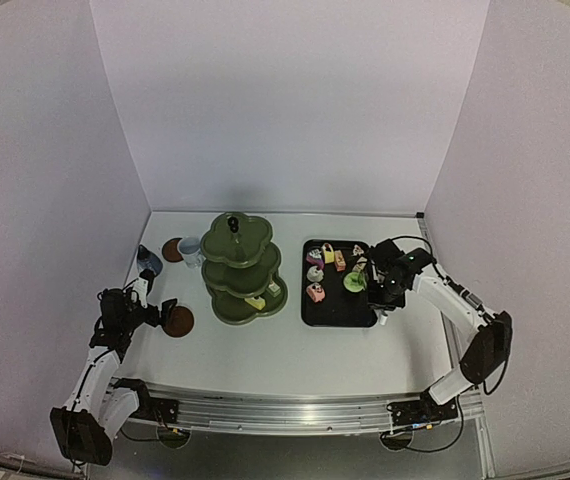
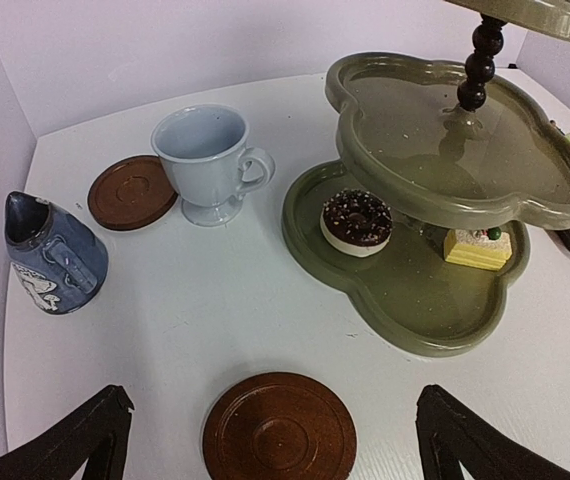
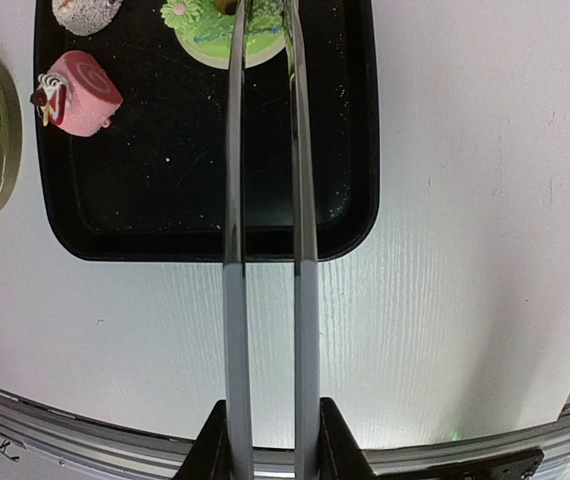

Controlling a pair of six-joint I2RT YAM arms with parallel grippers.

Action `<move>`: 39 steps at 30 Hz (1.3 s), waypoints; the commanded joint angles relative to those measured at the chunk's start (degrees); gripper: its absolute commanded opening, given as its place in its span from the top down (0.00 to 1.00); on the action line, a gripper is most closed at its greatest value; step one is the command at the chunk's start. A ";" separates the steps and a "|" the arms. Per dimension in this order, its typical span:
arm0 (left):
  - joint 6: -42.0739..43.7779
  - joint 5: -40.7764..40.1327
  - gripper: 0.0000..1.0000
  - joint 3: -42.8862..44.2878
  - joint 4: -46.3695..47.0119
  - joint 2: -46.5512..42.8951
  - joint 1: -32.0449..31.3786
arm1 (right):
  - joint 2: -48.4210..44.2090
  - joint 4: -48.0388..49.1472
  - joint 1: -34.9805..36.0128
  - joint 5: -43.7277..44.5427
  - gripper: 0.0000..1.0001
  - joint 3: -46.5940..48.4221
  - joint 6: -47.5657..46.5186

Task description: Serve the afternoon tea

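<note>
- Closest in the overhead view, two arms rise from the near edge of the surface (image 1: 295, 350). The right gripper (image 1: 385, 287) reaches over the black tray (image 1: 337, 315), and the left gripper (image 1: 155, 312) hangs just beside a coaster (image 1: 178, 321).
- From above, the green cake (image 1: 354, 283) lies on the tray just left of the right gripper. The stand (image 1: 240, 270) is further left, between both arms. The right arm is nearer the cake.
- On the left wrist, the left gripper is spread wide and empty, with the coaster lying between its fingers. The mug (image 2: 205, 160), a second coaster (image 2: 130, 190) and the pot (image 2: 53, 255) lie beyond to the left. The stand is to the right, with a chocolate cake (image 2: 356, 220) and a yellow cake (image 2: 477, 247) on its bottom tier.
- On the right wrist, the right gripper is clamped on the tongs (image 3: 233, 250). Their long blades run straight ahead to the green cake. The tips are cut off, so whether they pinch it I cannot tell. A pink cake (image 3: 77, 95) lies apart, to the left.
- The next move likely turns on this line: cake dead ahead along the tongs, stand off to the left.
</note>
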 commanded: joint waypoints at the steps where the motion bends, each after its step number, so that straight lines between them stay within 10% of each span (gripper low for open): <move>1: 0.13 0.11 0.00 0.07 1.62 -0.65 0.37 | -3.68 0.49 1.71 -0.37 1.00 1.51 -0.14; 18: -1.16 1.15 0.00 1.13 0.79 -0.20 0.94 | -2.73 2.38 33.93 -3.19 1.00 8.60 -8.53; 39: -0.85 1.21 0.00 1.13 0.47 -0.56 1.31 | 24.80 19.71 37.34 12.10 1.00 22.61 -13.14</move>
